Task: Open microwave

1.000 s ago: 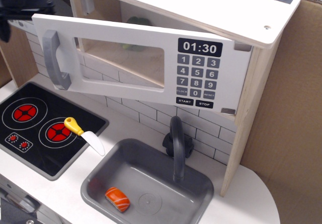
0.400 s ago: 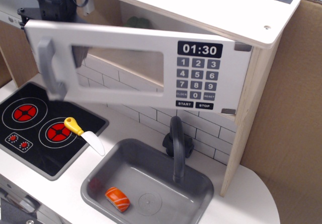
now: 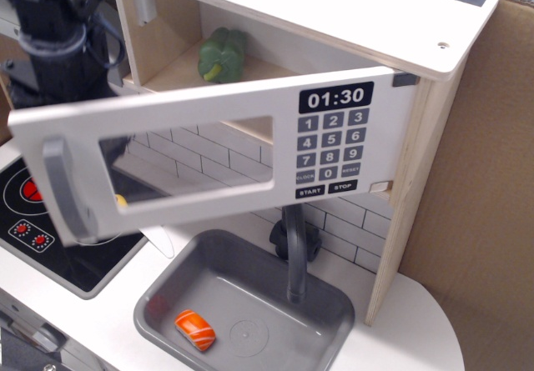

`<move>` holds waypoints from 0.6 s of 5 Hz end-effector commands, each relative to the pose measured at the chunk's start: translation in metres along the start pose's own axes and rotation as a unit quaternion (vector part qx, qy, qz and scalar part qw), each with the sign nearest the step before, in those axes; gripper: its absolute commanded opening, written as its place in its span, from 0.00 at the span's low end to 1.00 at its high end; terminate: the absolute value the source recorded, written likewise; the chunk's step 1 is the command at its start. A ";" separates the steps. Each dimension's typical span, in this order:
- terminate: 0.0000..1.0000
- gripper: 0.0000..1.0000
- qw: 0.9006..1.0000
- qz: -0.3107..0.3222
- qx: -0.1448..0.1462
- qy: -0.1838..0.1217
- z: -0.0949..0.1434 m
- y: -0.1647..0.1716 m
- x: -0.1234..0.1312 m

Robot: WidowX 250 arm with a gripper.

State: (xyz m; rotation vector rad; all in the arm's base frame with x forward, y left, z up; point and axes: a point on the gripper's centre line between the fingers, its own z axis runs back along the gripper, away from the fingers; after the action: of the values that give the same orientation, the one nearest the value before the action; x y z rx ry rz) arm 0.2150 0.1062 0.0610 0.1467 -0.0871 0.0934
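The white toy microwave (image 3: 334, 8) stands at the top with its door (image 3: 200, 189) swung well out toward the camera, hinged on the right. The door carries a clear window, a grey bar handle (image 3: 65, 189), a black clock display (image 3: 336, 97) and a grey keypad (image 3: 330, 148). The inside is exposed, with a green toy pepper (image 3: 221, 54) on its floor. My black gripper (image 3: 57, 50) is at the upper left, behind the door's free edge. Its fingertips are hidden, so I cannot tell how the jaws stand.
A grey sink (image 3: 163, 308) with a dark faucet (image 3: 294, 250) holds an orange salmon piece (image 3: 194, 329). The black stovetop (image 3: 46, 254) with red rings lies at the left, partly under the door. A knife blade (image 3: 160, 242) lies beside it. A cardboard wall (image 3: 488, 188) stands on the right.
The door has swung much further out and down toward the camera, uncovering the pepper inside. My arm at the upper left has moved down behind the door's edge.
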 end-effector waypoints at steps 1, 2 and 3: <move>0.00 1.00 0.999 -0.029 -0.030 0.000 0.015 -0.024 -0.013; 0.00 1.00 0.998 -0.029 -0.047 0.003 0.017 -0.043 -0.012; 0.00 1.00 0.998 -0.025 -0.055 0.001 0.020 -0.048 -0.008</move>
State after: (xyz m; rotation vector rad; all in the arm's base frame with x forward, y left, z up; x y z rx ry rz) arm 0.2109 0.0482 0.0549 0.0253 -0.0391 0.0500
